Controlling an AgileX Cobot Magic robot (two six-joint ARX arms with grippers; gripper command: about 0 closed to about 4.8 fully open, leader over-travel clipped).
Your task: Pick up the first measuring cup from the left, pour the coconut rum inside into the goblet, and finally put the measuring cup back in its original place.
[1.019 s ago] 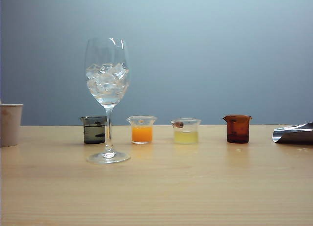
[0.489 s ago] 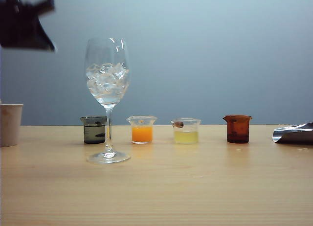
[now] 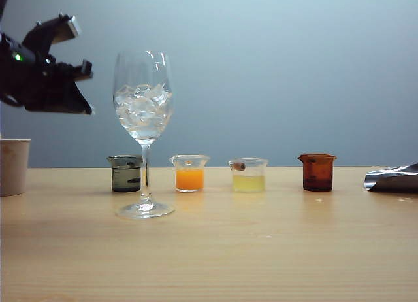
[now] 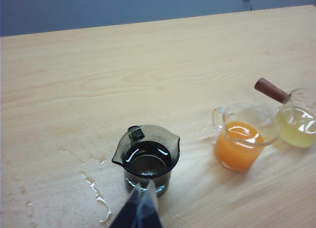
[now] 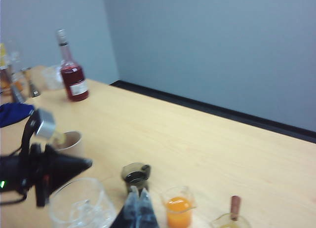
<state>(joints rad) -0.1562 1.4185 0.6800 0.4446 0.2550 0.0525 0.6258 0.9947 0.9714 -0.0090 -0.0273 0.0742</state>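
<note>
- The left arm has swung in from the upper left corner since a second ago, when the exterior view showed no arm at all; the left gripper (image 3: 81, 86) now hangs in the air, left of the goblet's bowl and well above the table (image 3: 209, 250); nothing on the table has shifted
- From its own wrist view the left gripper (image 4: 142, 208) has its fingers pressed together, empty, pointing down at the smoky measuring cup (image 4: 146, 159)
- That first measuring cup (image 3: 125, 173) stands in its place at the left end of the row, just behind the goblet's stem, with the clear coconut rum (image 4: 147, 161) inside it, unpoured
- The goblet (image 3: 144, 132) holds ice cubes only, as far as I can see; upright, untouched
- The right gripper (image 5: 138, 208) shows in its wrist view only, its fingers looking closed and bare; it is up high, looking over the row
- The orange-filled beaker (image 3: 190, 173), the pale yellow one (image 3: 248, 175) and the amber-brown beaker (image 3: 318, 172) sit undisturbed
- So nothing is done yet; the fingers must part, then grasp, lift, pour, return — all of it remains
</note>
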